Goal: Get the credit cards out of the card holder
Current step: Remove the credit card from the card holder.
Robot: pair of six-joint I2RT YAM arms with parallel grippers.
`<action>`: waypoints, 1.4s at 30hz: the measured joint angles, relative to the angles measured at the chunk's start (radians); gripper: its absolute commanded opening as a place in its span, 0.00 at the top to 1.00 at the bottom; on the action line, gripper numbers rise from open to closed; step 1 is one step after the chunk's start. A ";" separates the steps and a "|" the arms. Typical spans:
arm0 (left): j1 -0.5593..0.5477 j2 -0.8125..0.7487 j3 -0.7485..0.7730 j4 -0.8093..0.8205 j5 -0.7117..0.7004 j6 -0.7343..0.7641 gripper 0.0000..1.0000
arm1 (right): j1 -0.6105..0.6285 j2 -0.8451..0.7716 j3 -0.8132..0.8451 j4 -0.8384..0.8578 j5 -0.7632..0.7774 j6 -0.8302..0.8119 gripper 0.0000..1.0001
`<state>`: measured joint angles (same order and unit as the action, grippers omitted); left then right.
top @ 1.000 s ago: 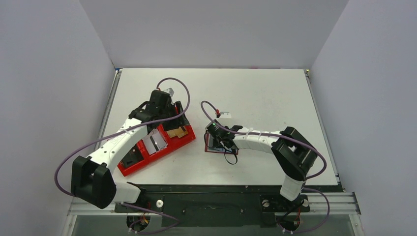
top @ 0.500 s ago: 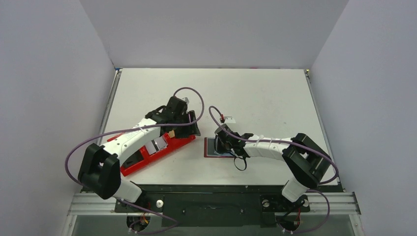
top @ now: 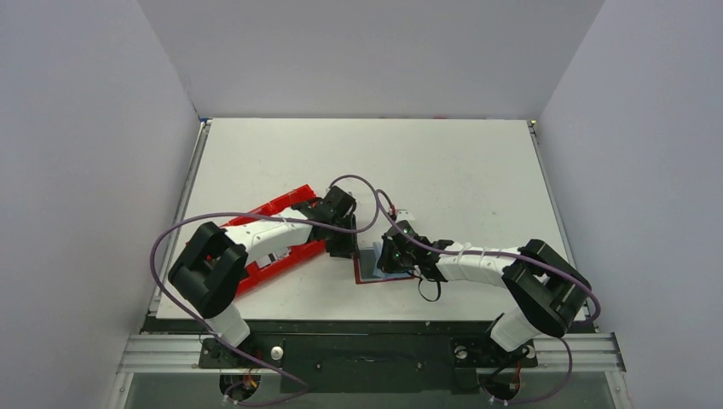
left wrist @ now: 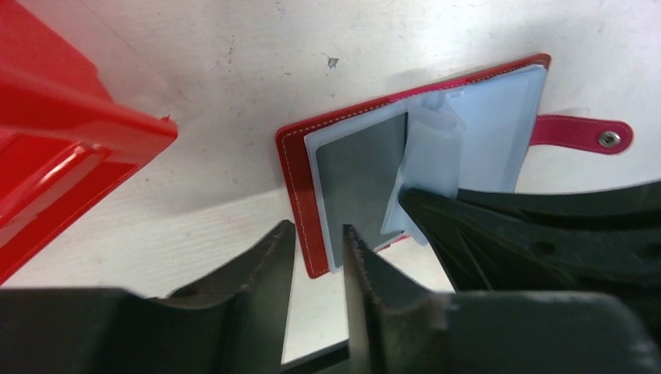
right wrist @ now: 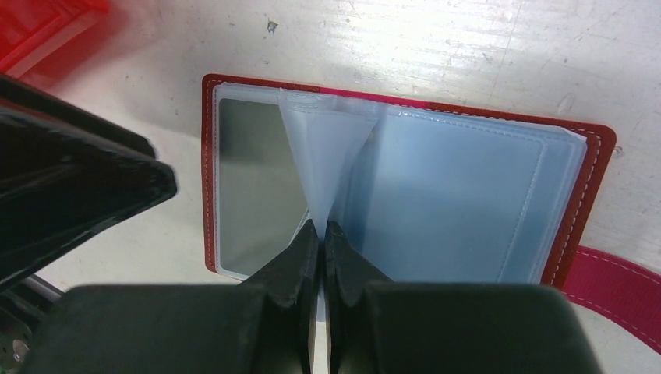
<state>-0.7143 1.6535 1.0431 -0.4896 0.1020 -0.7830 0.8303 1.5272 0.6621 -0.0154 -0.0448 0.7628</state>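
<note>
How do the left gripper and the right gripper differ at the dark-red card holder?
The left gripper has jaws apart, astride the edge of the dark-red card holder; the right gripper is shut, pinching its clear plastic sleeve. The left sits at the cover's rim, the right at the middle fold. Both are black.

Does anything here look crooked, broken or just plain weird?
One clear sleeve of the open card holder stands up in a peak, pinched by the shut right gripper, while the rest lie flat. The red tray sits askew on the table. Nothing looks damaged.
</note>
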 measured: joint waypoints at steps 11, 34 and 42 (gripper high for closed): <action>-0.013 0.111 0.020 0.071 -0.007 -0.018 1.00 | -0.028 -0.013 -0.020 0.020 -0.043 0.000 1.00; -0.017 0.027 0.041 0.092 -0.060 -0.040 0.89 | -0.052 -0.013 -0.025 0.050 -0.119 0.000 1.00; -0.017 0.012 0.037 0.101 -0.068 -0.051 0.97 | -0.043 -0.013 -0.025 0.076 -0.146 0.000 1.00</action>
<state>-0.7315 1.6657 1.0801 -0.3889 0.0341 -0.8345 0.7868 1.5143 0.6373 0.0605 -0.1913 0.7624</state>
